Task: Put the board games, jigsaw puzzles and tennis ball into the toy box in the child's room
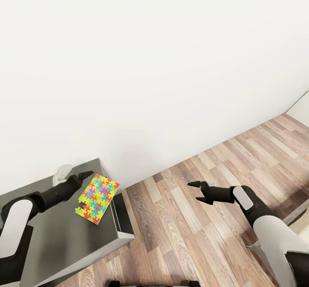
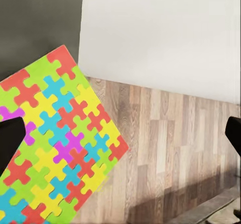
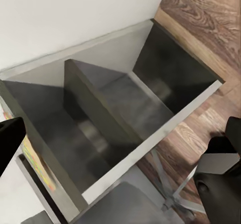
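One jigsaw puzzle [image 1: 98, 197], a flat sheet of yellow, red, blue, green and pink pieces, lies at the right edge of the dark grey table [image 1: 60, 235], with a corner slightly over the edge. My left gripper [image 1: 87, 176] hovers just at the puzzle's far corner, open. In the left wrist view the puzzle [image 2: 55, 148] is close, partly under one of the spread fingers [image 2: 10, 143], with the table top [image 2: 40, 23] behind it. My right gripper [image 1: 196, 191] hangs open over the wood floor, well right of the table, holding nothing.
A plain white wall [image 1: 154, 64] runs behind the table, meeting the wood-plank floor [image 1: 206, 235]. The right wrist view looks into dark open compartments [image 3: 125, 113] of the desk, with a metal star-shaped base [image 3: 173, 196] on the floor beside them.
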Motion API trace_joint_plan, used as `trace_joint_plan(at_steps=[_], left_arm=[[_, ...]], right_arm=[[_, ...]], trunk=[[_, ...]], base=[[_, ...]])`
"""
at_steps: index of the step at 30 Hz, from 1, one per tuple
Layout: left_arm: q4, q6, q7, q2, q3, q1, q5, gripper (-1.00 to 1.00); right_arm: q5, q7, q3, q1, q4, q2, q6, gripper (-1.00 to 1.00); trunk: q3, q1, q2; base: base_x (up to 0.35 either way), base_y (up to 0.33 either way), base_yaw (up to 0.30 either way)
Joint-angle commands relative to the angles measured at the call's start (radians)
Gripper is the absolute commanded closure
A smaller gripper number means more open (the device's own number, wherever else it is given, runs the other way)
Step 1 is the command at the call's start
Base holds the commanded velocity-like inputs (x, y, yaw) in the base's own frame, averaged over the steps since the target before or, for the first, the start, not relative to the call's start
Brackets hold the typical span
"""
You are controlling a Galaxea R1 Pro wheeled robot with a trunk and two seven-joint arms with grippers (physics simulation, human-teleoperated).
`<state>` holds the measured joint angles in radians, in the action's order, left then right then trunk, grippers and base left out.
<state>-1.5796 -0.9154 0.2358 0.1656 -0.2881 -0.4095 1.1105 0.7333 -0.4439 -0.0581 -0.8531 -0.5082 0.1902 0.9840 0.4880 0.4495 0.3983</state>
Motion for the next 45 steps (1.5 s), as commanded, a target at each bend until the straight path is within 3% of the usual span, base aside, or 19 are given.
trace_joint_plan(at_steps=[1,10,18,26,34,45], left_arm=[[-0.001,-0.004,0.009,0.0,-0.001,-0.001,0.01,-1.0],[-0.021,-0.011,-0.084,-0.058,0.012,0.009,0.014,-1.0],[-0.025,-0.013,-0.148,-0.088,0.018,0.007,0.015,-1.0],[-0.026,-0.014,-0.185,-0.096,0.017,0.006,0.018,-1.0],[-0.026,-0.014,-0.194,-0.089,0.015,0.01,0.103,-1.0],[-0.024,-0.014,-0.19,-0.084,0.015,0.013,0.143,-1.0]], right_arm=[[-0.01,-0.008,-0.005,-0.001,0.001,-0.001,0.004,-1.0],[-0.011,-0.007,0.0,-0.042,0.064,-0.015,-0.029,-1.0],[-0.01,-0.013,0.0,-0.05,0.076,-0.018,-0.032,-1.0],[-0.008,-0.02,0.0,-0.052,0.076,-0.018,-0.031,-1.0],[-0.009,-0.084,0.002,-0.052,0.07,-0.016,-0.029,-1.0],[-0.01,-0.109,0.003,-0.052,0.068,-0.017,-0.028,-1.0]], trunk=[[0.001,0.001,0.002],[0.001,0.001,0.002],[0.002,0.001,0.002],[0.005,0.001,0.002],[0.008,0.001,0.002],[0.013,0.001,0.002]], base=[[0.0,0.0,0.0],[0.0,0.0,0.0],[0.0,0.0,0.028],[0.0,0.0,0.177],[0.0,0.0,0.25],[0.0,0.0,0.269]])
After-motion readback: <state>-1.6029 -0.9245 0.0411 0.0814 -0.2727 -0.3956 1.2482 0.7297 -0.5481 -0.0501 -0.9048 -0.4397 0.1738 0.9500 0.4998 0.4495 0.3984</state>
